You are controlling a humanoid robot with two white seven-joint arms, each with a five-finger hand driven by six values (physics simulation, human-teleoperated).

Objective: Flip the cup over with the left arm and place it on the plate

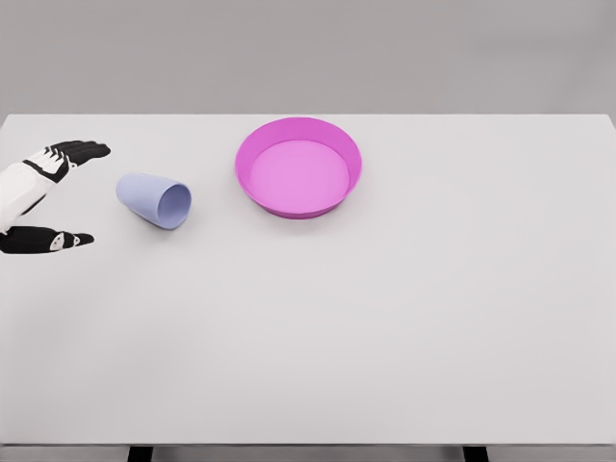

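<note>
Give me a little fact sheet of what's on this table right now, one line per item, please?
cup: light blue cup, lying on its side, open mouth toward the lower right
plate: pink plate, empty, right of the cup and apart from it
left hand: left hand at the left edge, fingers spread, just left of the cup, not touching it
right hand: not in view
table: white table
task progress: cup not yet grasped or flipped

The lavender cup (154,200) and magenta plate (298,166) look like smooth matt plastic, on a smooth, matt pale-grey table (385,327).
</note>
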